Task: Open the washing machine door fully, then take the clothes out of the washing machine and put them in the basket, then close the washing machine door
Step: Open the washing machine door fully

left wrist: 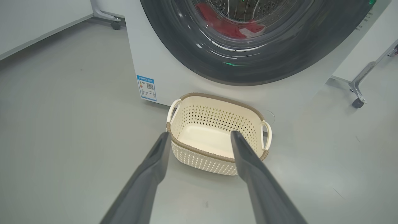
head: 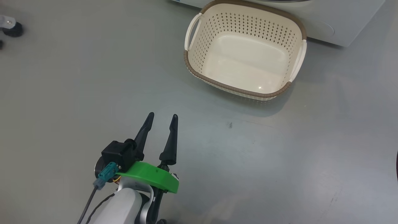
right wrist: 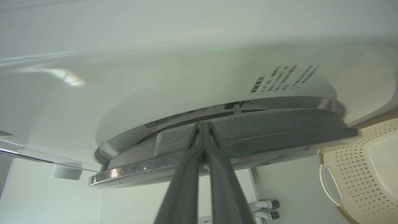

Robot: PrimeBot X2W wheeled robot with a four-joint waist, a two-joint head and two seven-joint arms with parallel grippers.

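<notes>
Your left gripper (head: 163, 116) hangs over the grey floor (head: 62, 93) with its two long dark fingers spread wide and nothing between them. It is well short of the small cream perforated plastic basket with the brown woven-look rim (head: 248, 28). The basket stands empty, just in front of the big white front-loading washing machine (left wrist: 174, 81), which the head view cuts off to a low strip along its top edge.

In the left wrist view the large round door with the wide glossy black rim (left wrist: 174, 43) is cut off at the top and smeared by blur. Through its glass you can make out the bright red clothes (left wrist: 222, 25) lying in the drum, with a pale patch on them too blurred to name. A blue sticker (left wrist: 146, 87) sits low on the machine's front, its print unreadable.

Your right gripper (right wrist: 203, 124) has its fingers pressed together, tips at the grey edge of the door, beside the chrome ring. You cannot tell whether the tips touch that edge or reach behind it, nor whether the door is latched or slightly ajar.
</notes>
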